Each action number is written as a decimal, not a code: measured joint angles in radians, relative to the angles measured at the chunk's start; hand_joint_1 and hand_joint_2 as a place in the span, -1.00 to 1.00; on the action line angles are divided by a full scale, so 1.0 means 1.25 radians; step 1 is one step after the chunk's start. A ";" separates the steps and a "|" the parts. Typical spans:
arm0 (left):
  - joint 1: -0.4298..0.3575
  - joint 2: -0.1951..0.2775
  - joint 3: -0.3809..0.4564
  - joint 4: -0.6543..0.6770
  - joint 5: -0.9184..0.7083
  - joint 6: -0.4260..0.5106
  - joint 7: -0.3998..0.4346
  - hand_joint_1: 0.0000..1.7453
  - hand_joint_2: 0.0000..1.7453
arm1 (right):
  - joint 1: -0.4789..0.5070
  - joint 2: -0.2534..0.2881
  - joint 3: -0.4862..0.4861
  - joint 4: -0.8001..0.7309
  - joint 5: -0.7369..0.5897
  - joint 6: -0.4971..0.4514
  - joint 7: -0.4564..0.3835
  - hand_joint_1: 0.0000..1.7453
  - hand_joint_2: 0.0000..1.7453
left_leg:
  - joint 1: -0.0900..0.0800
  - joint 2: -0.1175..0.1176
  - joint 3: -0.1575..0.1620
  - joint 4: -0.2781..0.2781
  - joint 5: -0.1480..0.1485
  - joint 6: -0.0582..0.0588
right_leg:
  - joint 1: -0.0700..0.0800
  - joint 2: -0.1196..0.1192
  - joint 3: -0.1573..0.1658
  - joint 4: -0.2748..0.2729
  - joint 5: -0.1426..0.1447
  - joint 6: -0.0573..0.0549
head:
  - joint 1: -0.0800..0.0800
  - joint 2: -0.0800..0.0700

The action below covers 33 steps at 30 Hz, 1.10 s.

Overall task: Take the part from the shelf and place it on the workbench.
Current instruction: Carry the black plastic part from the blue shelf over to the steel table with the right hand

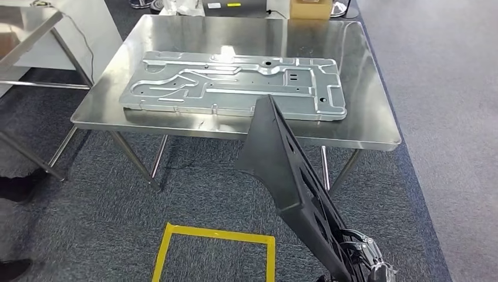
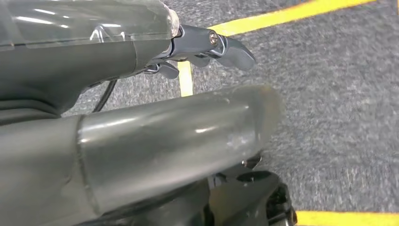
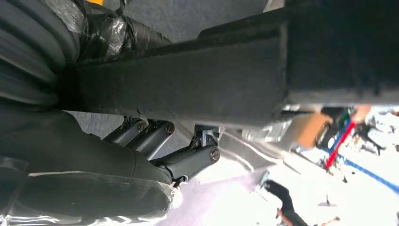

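Observation:
The part [image 1: 282,158] is a long flat black panel with cut-outs, held tilted on edge. My right hand [image 1: 361,249] grips its lower end at the bottom right of the head view, and its upper tip reaches the near edge of the steel workbench [image 1: 235,35]. In the right wrist view the black part [image 3: 211,80] crosses the picture, with my right hand [image 3: 155,141] wrapped around it and the fingers [image 3: 188,160] curled under it. My left hand [image 2: 174,136] hangs over the carpet, fingers [image 2: 226,49] apart, holding nothing.
A large silver stamped metal panel [image 1: 235,85] lies across the middle of the workbench. A cardboard box [image 1: 310,9] sits beyond its far edge. A yellow tape square [image 1: 214,235] marks the carpet before the bench. A steel frame [image 1: 35,29] and a person's shoe [image 1: 14,185] stand at the left.

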State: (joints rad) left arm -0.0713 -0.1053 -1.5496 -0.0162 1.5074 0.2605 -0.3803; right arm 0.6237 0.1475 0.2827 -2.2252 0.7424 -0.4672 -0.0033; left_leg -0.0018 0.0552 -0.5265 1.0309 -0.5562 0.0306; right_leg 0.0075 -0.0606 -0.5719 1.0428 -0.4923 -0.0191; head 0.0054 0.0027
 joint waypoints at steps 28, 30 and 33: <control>0.009 0.018 0.000 0.003 0.000 -0.020 0.010 -1.00 -1.00 | -0.001 -0.007 -0.054 0.027 0.022 0.061 -0.024 1.00 1.00 | 0.011 -0.037 -0.018 0.026 0.029 -0.020 | -0.015 0.038 0.022 -0.013 -0.013 0.003 | 0.000 0.000; 0.008 0.019 0.000 0.003 0.000 -0.021 0.010 -1.00 -1.00 | -0.001 -0.007 -0.055 0.027 0.022 0.061 -0.024 1.00 1.00 | 0.007 -0.036 -0.005 -0.010 0.035 -0.014 | -0.013 0.037 0.023 -0.013 -0.014 0.011 | 0.000 0.000; 0.009 0.019 0.000 0.003 0.000 -0.021 0.010 -1.00 -1.00 | -0.001 -0.007 -0.055 0.027 0.022 0.061 -0.025 1.00 1.00 | 0.009 -0.041 -0.003 -0.018 0.043 -0.001 | -0.012 0.038 0.023 -0.010 -0.019 0.024 | 0.000 0.000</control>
State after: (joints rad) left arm -0.0596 -0.0817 -1.5496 -0.0122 1.5073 0.2347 -0.3682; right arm 0.6223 0.1392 0.2134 -2.1916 0.7695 -0.3913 -0.0344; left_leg 0.0094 0.0038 -0.5296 1.0081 -0.5025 0.0298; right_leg -0.0081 -0.0134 -0.5425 1.0306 -0.5164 0.0111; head 0.0052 0.0027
